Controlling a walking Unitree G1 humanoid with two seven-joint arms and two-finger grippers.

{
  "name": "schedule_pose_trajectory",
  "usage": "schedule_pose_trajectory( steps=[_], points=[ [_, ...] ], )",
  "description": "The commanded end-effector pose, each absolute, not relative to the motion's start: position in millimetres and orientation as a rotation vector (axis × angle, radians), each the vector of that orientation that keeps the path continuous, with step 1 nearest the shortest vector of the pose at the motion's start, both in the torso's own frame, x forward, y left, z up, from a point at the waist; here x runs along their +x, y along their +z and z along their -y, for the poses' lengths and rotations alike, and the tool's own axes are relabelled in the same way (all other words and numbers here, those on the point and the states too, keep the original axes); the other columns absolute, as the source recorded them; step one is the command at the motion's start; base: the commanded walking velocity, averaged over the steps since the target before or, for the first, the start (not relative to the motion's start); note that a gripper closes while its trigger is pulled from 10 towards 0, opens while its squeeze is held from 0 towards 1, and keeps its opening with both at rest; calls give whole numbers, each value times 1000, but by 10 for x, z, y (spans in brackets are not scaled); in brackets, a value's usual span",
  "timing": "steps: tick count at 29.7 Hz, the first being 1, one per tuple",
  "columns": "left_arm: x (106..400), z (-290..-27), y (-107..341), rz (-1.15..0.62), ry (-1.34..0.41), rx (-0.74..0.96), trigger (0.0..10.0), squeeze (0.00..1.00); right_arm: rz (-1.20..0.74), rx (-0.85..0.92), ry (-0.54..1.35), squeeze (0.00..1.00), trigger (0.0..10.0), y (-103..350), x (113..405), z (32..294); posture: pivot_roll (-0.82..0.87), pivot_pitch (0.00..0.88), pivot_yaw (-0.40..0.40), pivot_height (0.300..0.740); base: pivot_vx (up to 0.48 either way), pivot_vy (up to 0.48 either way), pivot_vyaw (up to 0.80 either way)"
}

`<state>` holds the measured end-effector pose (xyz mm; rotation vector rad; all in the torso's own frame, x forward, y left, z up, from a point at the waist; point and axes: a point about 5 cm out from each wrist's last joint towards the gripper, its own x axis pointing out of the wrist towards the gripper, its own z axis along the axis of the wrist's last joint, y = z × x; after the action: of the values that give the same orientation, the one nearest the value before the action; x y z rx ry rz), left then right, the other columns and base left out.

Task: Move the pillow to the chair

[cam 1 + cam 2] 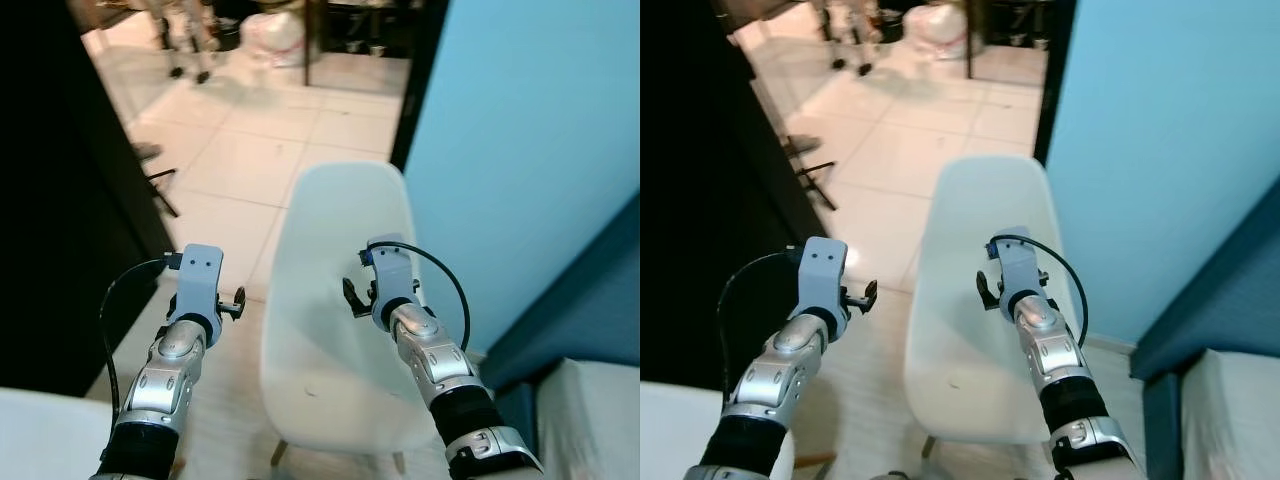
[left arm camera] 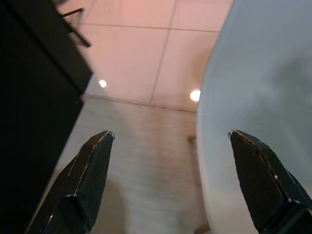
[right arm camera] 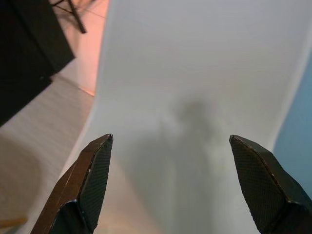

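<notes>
Right wrist view shows my right gripper (image 3: 170, 187) spread wide and holding nothing, right above the white chair (image 1: 335, 300). My left gripper (image 2: 173, 183) is spread wide too, beside the chair's edge.

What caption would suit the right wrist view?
Open right gripper, two black fingers spread, hovers over the empty white plastic chair.
</notes>
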<state>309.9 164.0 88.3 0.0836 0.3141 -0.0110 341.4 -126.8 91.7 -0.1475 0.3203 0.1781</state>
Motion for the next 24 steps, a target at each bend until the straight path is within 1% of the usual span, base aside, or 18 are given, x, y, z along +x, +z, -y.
schedule_pose_trajectory(
  steps=[1, 24],
  points=[
    [3063, -1622, 838, -332, -19, 94, 10000, 0, -343, -139, 151, 0, 10000, 876, 3391, 1354, 39, 97, 41, 740, 0, 0, 0],
    [3072, -1626, 856, -327, -8, 65, 10000, 0, -326, -130, 139, 0, 10000, 914, 3413, 1353, 38, 104, 41, 740, 0, 0, 0]
  ],
)
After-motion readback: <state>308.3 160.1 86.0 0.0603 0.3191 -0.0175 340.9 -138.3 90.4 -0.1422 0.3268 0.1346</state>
